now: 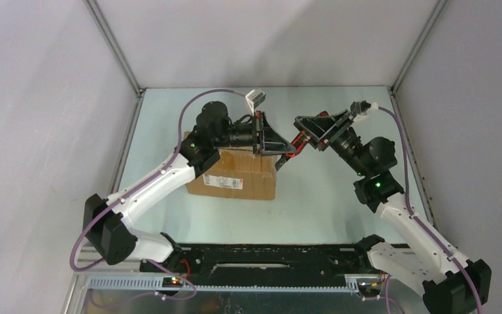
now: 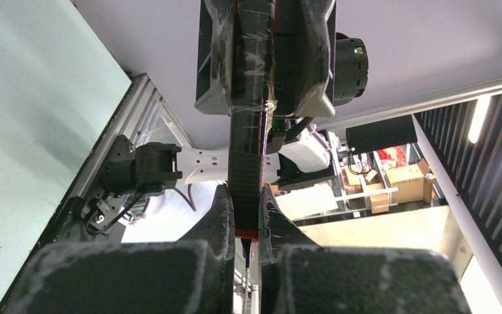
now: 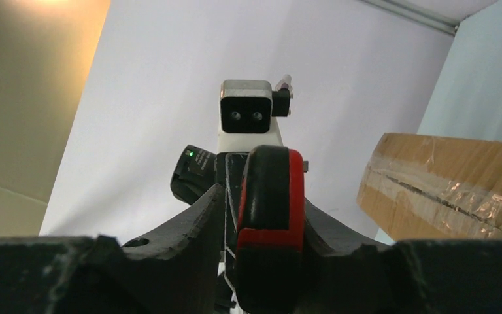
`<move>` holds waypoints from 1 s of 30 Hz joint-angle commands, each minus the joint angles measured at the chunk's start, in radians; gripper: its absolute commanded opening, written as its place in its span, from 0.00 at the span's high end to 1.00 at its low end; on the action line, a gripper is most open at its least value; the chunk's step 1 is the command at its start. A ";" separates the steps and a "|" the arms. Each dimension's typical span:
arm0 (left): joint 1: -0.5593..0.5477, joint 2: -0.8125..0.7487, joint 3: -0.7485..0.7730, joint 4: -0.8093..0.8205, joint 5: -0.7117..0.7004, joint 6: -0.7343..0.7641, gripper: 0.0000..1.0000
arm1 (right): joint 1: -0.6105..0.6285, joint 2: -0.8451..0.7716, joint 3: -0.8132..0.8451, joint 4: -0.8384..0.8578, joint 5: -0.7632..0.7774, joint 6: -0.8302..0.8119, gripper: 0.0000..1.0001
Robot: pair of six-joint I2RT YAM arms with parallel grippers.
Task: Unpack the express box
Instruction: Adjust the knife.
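The express box point(image 1: 238, 175), brown cardboard with a white label point(image 1: 223, 181), lies left of the table's middle; its taped seam shows in the right wrist view point(image 3: 444, 190). My left gripper point(image 1: 285, 156) and right gripper point(image 1: 299, 140) meet tip to tip above the box's right end. Between them is a black and red hand tool point(image 1: 292, 150). In the left wrist view my left gripper point(image 2: 246, 209) is shut on the tool's ribbed black body point(image 2: 247, 150). In the right wrist view my right gripper point(image 3: 261, 196) is closing on the tool's black and red end point(image 3: 269, 190).
Grey enclosure walls stand on three sides, with metal rails along the table's left point(image 1: 125, 140) and right point(image 1: 408, 144) edges. The black base rail point(image 1: 268, 258) runs along the near edge. The left arm reaches over the box.
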 commanded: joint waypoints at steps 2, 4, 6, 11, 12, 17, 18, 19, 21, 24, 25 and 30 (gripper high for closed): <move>-0.003 -0.006 -0.014 -0.014 0.024 0.010 1.00 | -0.028 -0.045 0.000 0.065 0.069 -0.023 0.60; -0.004 -0.001 -0.009 -0.018 0.032 0.011 1.00 | -0.026 -0.042 0.000 0.066 0.061 -0.020 0.66; -0.004 0.008 -0.003 -0.019 0.034 0.011 1.00 | -0.017 -0.033 0.000 0.062 0.050 -0.021 0.70; -0.004 0.013 0.012 -0.037 0.044 0.017 1.00 | -0.009 -0.045 -0.023 0.065 0.072 -0.019 0.88; -0.005 0.010 0.010 -0.045 0.046 0.019 1.00 | -0.014 -0.050 -0.029 0.067 0.079 -0.018 0.92; -0.005 0.011 0.035 -0.100 0.070 0.064 1.00 | -0.018 -0.053 -0.035 0.084 0.088 -0.026 1.00; -0.004 0.013 0.047 -0.129 0.075 0.085 1.00 | -0.018 -0.051 -0.038 0.092 0.089 -0.023 1.00; -0.003 0.017 0.066 -0.180 0.073 0.115 0.97 | -0.018 -0.054 -0.046 0.096 0.099 -0.018 1.00; 0.010 0.013 0.118 -0.339 0.031 0.225 0.68 | -0.019 -0.070 -0.082 0.121 0.150 -0.014 1.00; 0.049 -0.009 0.174 -0.498 -0.039 0.339 0.60 | -0.033 -0.100 -0.150 0.157 0.235 -0.006 1.00; 0.065 -0.015 0.203 -0.576 -0.086 0.395 0.55 | -0.036 -0.109 -0.171 0.167 0.264 -0.010 1.00; 0.142 -0.074 0.351 -1.027 -0.554 0.711 0.28 | -0.046 -0.117 -0.255 0.189 0.464 -0.066 1.00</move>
